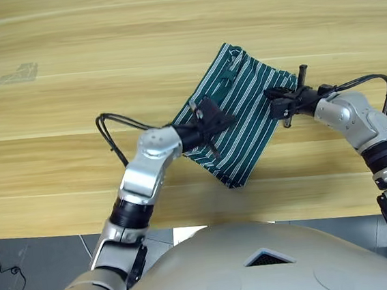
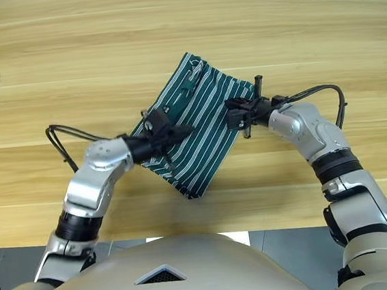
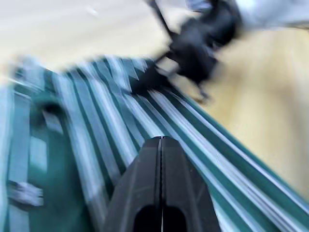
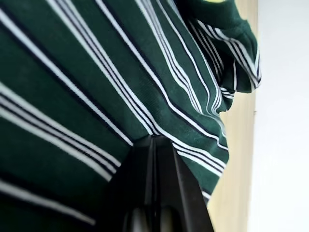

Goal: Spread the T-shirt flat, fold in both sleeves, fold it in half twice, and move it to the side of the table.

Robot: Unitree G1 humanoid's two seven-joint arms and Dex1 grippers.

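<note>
Jaws are pressing together on both sides: the left gripper [image 1: 227,120] is moving above the middle of the folded shirt [image 1: 241,89], and the right gripper [image 1: 272,103] is touching its right edge. The shirt is lying askew on the table [image 1: 168,24], between the two.

left arm [image 1: 145,171]: elbow bent, forearm pointing forward and inward.
left gripper [image 1: 213,120]: both fingers pressed together, tip moving above the t-shirt [image 1: 245,112].
right arm [image 1: 359,121]: elbow bent, forearm turned inward toward the left one.
right gripper [image 1: 277,105]: fingers closed on the t-shirt edge.
</note>
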